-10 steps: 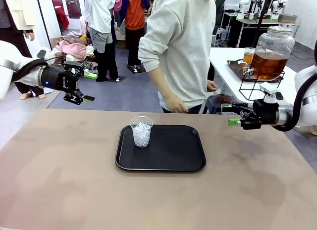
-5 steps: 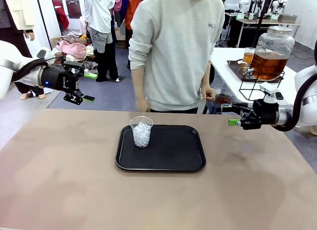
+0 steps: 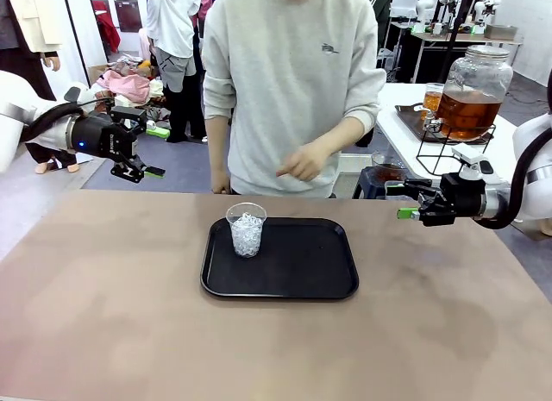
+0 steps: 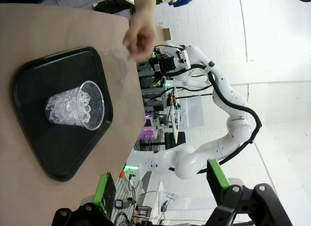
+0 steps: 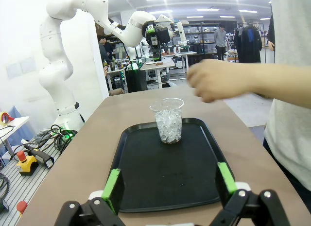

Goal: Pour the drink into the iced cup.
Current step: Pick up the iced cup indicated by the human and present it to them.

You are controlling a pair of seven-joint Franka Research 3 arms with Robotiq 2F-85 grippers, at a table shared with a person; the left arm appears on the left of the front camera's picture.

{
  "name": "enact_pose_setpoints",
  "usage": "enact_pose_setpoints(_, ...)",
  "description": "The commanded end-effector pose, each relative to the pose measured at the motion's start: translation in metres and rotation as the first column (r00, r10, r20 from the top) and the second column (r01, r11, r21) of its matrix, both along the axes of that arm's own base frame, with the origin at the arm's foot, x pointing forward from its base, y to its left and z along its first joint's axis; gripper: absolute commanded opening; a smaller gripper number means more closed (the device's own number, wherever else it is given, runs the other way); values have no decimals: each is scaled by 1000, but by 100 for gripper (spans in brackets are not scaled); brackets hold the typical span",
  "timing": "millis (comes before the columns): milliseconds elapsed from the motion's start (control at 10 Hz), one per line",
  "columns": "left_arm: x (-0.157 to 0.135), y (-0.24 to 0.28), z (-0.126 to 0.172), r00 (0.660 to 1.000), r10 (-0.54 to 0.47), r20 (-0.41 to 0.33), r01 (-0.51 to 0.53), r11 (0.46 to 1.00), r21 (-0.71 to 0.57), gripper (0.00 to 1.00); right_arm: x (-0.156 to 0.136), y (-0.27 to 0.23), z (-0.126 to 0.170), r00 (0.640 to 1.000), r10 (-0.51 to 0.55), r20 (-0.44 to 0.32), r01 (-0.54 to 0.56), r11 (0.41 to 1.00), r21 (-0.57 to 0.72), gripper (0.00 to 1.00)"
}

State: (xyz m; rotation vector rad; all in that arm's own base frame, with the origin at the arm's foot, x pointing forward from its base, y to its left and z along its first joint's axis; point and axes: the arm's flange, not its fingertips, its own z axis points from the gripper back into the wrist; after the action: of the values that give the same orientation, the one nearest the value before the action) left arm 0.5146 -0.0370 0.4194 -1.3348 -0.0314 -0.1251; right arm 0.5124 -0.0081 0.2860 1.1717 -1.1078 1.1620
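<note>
Standing left on the black tray (image 3: 302, 263) at frame centre: iced cup (image 3: 247, 229). Drink (image 3: 466, 116) sits in the glass dispenser jar (image 3: 476, 78), upper right. Left gripper (image 3: 156, 153), upper left, and right gripper (image 3: 401, 200), right edge: both spread wide, empty. Person's hand (image 3: 302, 164) hovers above centre.

Black tray (image 3: 302, 265) on tan table (image 3: 103, 319), white side table (image 3: 398, 135) far right

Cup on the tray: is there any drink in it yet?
Not yet. The cup stands upright on the black tray, holding only clear ice, with no brown liquid showing.
</note>
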Motion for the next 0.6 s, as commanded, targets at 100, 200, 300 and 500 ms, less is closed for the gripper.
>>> enact_pose_setpoints(100,-2,-1,2,1000,6,2,-6,1000,-9,100,2,0,3,1000,-3,4,3,1000,-8,100)
enact_pose_setpoints(200,-2,-1,2,1000,6,2,-6,1000,-9,100,2,0,3,1000,-3,4,3,1000,-8,100)
enact_pose_setpoints(300,-2,-1,2,1000,6,2,-6,1000,-9,100,2,0,3,1000,-3,4,3,1000,-8,100)
enact_pose_setpoints(500,-2,-1,2,1000,6,2,-6,1000,-9,100,2,0,3,1000,-3,4,3,1000,-8,100)
